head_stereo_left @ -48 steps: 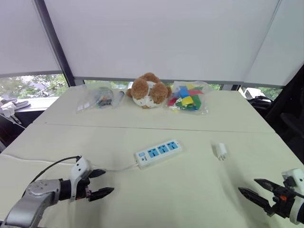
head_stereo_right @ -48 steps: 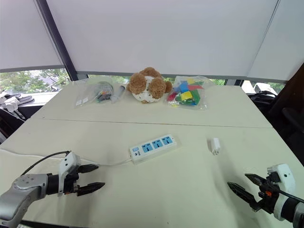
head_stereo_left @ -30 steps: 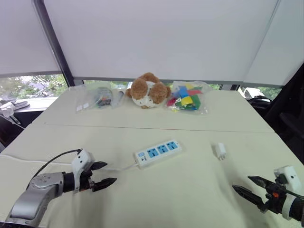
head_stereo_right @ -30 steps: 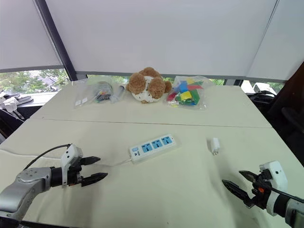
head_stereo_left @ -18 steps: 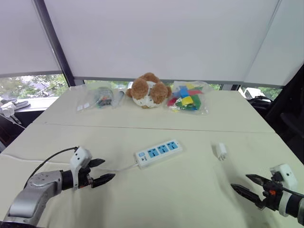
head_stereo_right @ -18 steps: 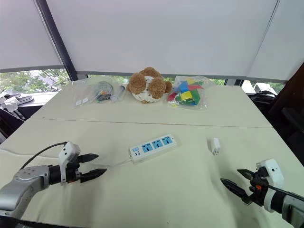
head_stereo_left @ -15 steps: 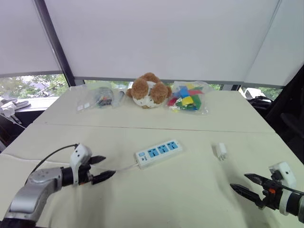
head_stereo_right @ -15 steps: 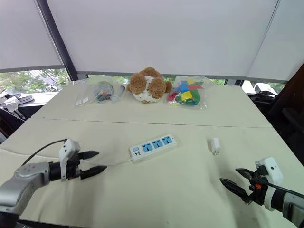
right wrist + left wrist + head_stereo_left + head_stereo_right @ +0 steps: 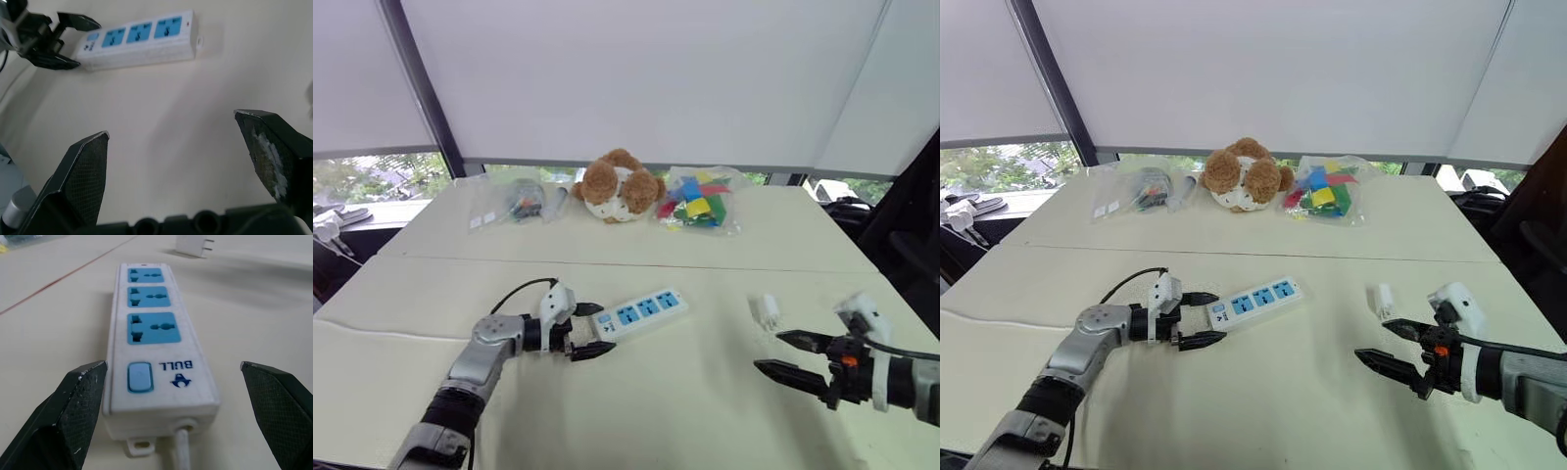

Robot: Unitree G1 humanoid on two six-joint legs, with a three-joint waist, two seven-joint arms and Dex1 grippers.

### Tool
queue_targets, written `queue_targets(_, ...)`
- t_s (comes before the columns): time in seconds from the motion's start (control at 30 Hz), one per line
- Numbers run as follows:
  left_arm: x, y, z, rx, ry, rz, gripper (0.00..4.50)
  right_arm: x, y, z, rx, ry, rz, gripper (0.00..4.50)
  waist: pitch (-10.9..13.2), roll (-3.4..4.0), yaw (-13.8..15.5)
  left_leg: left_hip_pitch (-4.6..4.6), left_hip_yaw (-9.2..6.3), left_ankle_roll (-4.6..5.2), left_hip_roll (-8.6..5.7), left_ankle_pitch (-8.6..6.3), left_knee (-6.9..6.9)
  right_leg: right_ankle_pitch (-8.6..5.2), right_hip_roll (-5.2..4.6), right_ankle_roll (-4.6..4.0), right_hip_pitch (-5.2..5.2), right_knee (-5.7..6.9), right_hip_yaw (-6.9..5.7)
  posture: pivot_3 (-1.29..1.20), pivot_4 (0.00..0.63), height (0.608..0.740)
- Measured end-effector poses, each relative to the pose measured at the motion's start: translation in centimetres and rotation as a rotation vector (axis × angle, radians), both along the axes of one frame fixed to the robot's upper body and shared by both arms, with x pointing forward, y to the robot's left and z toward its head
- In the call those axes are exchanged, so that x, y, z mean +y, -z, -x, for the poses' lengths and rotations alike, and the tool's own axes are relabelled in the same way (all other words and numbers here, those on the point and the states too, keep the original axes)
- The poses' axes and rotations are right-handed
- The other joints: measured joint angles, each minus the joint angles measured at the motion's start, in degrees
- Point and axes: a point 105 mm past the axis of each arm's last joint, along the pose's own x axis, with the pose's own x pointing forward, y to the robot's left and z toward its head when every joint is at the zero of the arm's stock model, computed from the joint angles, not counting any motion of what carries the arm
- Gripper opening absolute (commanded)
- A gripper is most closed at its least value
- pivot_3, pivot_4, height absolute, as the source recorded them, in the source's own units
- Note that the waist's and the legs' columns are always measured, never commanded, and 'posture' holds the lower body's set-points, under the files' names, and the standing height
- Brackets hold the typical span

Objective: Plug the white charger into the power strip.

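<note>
one strip point(image 9: 639, 313), with three blue sockets point(image 9: 148, 296) and one switch point(image 9: 140, 377). one charger point(image 9: 769, 310). one plush bear point(image 9: 619, 186). two clear bags: one block bag point(image 9: 700, 209), one bag of small bits point(image 9: 514, 203). two grippers: one left gripper point(image 9: 609, 328), one right gripper point(image 9: 767, 351).

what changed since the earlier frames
The left gripper moved forward and to the right, up to the power strip; its open fingers now sit either side of the strip's cord end, nothing grasped. The right gripper moved forward and leftward, close to the white charger, open and empty. Strip and charger stayed put.
</note>
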Motion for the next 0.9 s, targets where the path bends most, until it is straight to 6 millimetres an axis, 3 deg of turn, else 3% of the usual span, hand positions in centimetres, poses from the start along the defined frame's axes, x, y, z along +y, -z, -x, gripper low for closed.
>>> queue_targets(0.1,-0.1,1.4,-0.3,0.017,-0.018,-0.008,4.5,0.1,-0.2,0.2,0.0,0.006,-0.002,4.45,0.0,-0.01,0.0,-0.02,0.0,0.0,0.0,0.0,0.0,0.0,0.0,0.0,-0.02,0.0,0.0,0.0,0.15,0.739)
queue_targets(0.23,-0.8,1.6,-1.0,-0.003,-0.022,0.004,4.5,0.3,-0.2,0.7,0.005,0.008,0.003,4.45,0.0,0.01,0.6,0.0,-0.03,0.01,-0.02,0.0,0.05,0.01,0.0,0.01,0.06,0.0,-0.01,0.0,0.15,0.739)
queue_targets(0.3,-1.1,1.6,-1.2,-0.008,-0.02,0.012,3.96,0.2,0.1,0.8,0.015,0.013,0.004,4.5,0.0,0.01,1.2,0.0,-0.03,0.0,-0.02,0.0,0.11,0.01,-0.01,0.0,0.09,0.0,0.0,0.0,0.15,0.739)
queue_targets(0.37,-1.3,1.6,-1.3,-0.011,-0.022,0.022,3.09,0.2,0.1,0.9,0.018,0.014,0.003,4.5,0.0,0.01,1.5,0.0,-0.03,0.0,-0.02,0.0,0.14,0.01,-0.01,-0.01,0.1,0.0,0.0,0.0,0.15,0.739)
queue_targets(0.6,-1.3,1.7,-1.1,-0.018,0.011,0.013,3.0,-0.2,0.5,1.3,0.04,0.028,0.005,4.5,0.0,0.03,1.6,0.0,-0.04,0.01,-0.02,0.0,0.15,0.01,-0.01,-0.01,0.11,0.0,0.0,0.0,0.15,0.739)
queue_targets(0.73,-1.3,1.5,0.0,-0.003,0.171,-0.058,3.0,-2.3,-0.4,0.9,0.057,0.104,0.023,4.5,0.0,0.01,1.4,-0.04,-0.02,0.0,-0.02,0.0,0.14,0.01,0.0,-0.02,0.05,0.0,0.0,0.0,0.15,0.739)
queue_targets(0.9,-2.2,0.5,0.4,-0.032,0.373,-0.17,3.0,-6.6,-4.6,-2.0,0.071,0.329,0.038,4.5,0.0,0.03,1.5,-0.08,-0.01,0.01,-0.02,-0.01,0.13,-0.08,-0.03,-0.22,-0.01,-0.01,0.01,0.0,0.15,0.739)
